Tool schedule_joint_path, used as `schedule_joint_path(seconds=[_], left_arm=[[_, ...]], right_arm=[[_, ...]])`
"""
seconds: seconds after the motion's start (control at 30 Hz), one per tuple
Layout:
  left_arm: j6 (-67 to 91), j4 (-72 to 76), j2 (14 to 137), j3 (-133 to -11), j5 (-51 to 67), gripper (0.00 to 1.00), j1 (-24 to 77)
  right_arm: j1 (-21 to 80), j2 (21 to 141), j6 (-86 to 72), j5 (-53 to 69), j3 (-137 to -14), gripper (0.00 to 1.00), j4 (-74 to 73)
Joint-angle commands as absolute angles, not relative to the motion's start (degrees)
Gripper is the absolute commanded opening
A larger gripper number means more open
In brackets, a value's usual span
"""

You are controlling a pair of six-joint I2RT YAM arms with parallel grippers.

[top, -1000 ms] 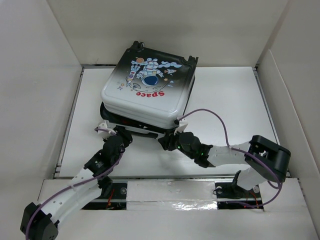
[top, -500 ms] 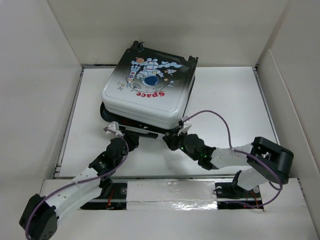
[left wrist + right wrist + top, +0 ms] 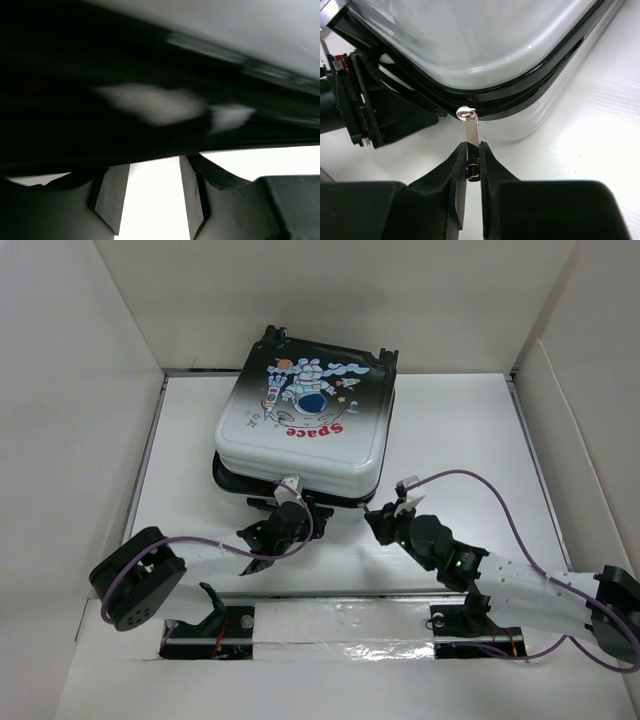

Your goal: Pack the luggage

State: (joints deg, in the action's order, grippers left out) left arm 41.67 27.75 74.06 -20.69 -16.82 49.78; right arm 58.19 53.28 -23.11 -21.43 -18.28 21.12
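Observation:
The luggage (image 3: 300, 430) lies flat at the back middle of the table, its astronaut and red "Space" print facing up and its lid down on the base. My right gripper (image 3: 473, 159) is shut on the silver zipper pull (image 3: 472, 131) at the case's near right corner (image 3: 520, 95). In the top view this gripper (image 3: 380, 524) sits just off that corner. My left gripper (image 3: 285, 518) is pressed in at the near edge of the case. In the left wrist view its jaws (image 3: 154, 175) stand open with bare table between the fingers (image 3: 113, 192), under the dark rim (image 3: 125, 135).
White enclosure walls (image 3: 80, 390) stand on the left, back and right. A taped strip (image 3: 340, 615) with the arm bases runs along the near edge. Purple cables (image 3: 470, 485) loop over both arms. The left arm's elbow (image 3: 135, 575) sits far left.
The case has shifted right. My left gripper swung right along the near edge. My right gripper moved right with the zipper pull.

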Motion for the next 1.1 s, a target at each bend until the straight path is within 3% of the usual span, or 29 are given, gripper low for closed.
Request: schedule_joint_path(seconds=[0.0, 0.3, 0.57, 0.77, 0.93, 1.07], left_arm=[[40.87, 42.09, 78.29, -31.34, -21.01, 0.4, 50.54], [40.34, 43.07, 92.79, -46.92, -17.67, 0.39, 53.61], [40.96, 43.43, 95.28, -50.45, -15.81, 0.38, 53.53], [38.94, 37.72, 78.6, -35.18, -17.4, 0.41, 53.0], [39.81, 20.25, 58.15, -23.23, -23.01, 0.37, 53.0], [47.27, 2.4, 43.54, -20.57, -31.53, 0.31, 47.3]], right_arm=[[59.85, 51.94, -21.36, -16.61, -23.55, 0.0, 16.79], [59.24, 55.45, -20.92, -12.41, -24.6, 0.0, 21.27], [61.26, 62.59, -21.27, -11.05, -27.33, 0.0, 24.98], [60.03, 52.66, -20.74, -15.38, -22.59, 0.0, 19.44], [59.41, 50.27, -19.69, -12.92, -22.41, 0.0, 16.79], [59.41, 53.08, -19.07, -9.68, -23.64, 0.0, 17.23]])
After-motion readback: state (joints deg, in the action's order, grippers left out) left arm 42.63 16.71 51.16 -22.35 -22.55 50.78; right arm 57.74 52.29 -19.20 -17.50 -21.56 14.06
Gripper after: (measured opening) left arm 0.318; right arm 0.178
